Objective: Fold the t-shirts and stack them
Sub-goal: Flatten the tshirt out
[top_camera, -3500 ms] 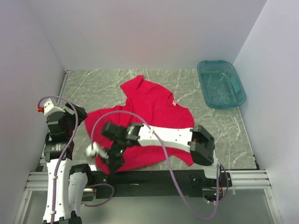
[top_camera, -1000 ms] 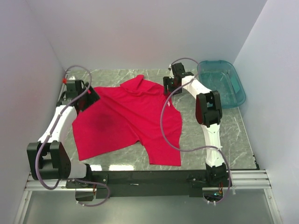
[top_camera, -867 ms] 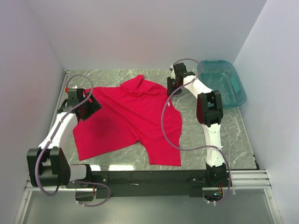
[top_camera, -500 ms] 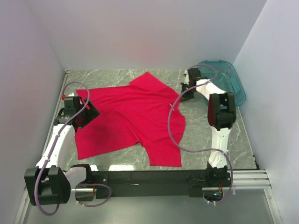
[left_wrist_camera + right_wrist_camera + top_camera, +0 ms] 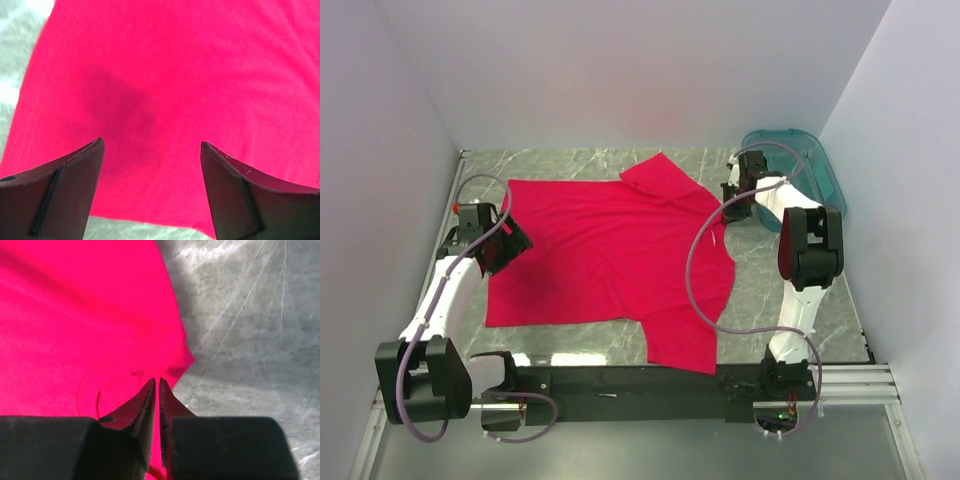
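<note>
Bright even light, soft shadow on t-shirt (image 5: 125,107), wrist cams bit blurry

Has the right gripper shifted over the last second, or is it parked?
Yes. The right gripper has moved rightward, closer to the teal bin, dragging the red t-shirt edge with it.

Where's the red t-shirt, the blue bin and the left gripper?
red t-shirt (image 5: 610,250): top view, middle of the cloth.
blue bin (image 5: 812,160): top view, bare inside.
left gripper (image 5: 151,144): left wrist view, midway between its open fingertips.
</note>
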